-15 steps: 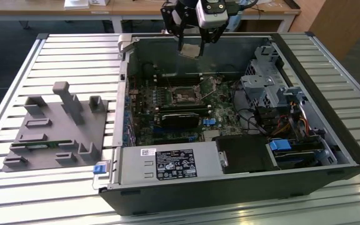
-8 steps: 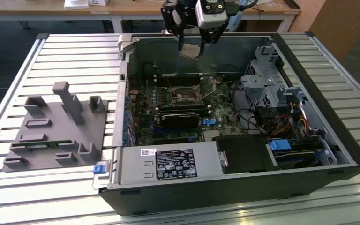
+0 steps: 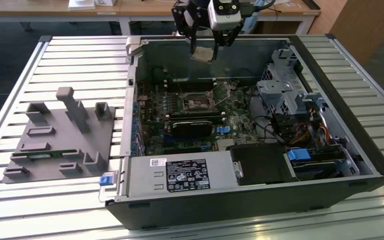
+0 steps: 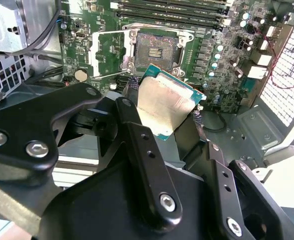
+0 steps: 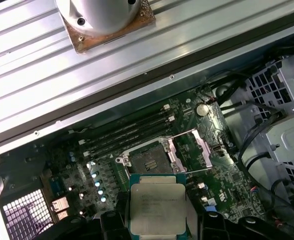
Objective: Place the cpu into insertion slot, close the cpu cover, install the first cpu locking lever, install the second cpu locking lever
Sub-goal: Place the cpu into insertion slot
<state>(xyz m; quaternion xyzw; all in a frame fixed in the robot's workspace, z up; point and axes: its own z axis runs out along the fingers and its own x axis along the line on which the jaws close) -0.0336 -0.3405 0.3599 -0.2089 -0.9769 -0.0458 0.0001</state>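
Exterior view is showing our gripper (image 3: 204, 47) closed partway on the cpu (image 3: 203, 54). We are holding it up, well apart from the slot (image 3: 197, 104); in the first wrist view the cover (image 5: 192, 150) is standing open.

The black gripper (image 4: 164, 107) has hinged link bars (image 4: 147, 165), silver screws (image 4: 168, 202) and seemingly a pale-grey wrist housing (image 3: 223, 12).
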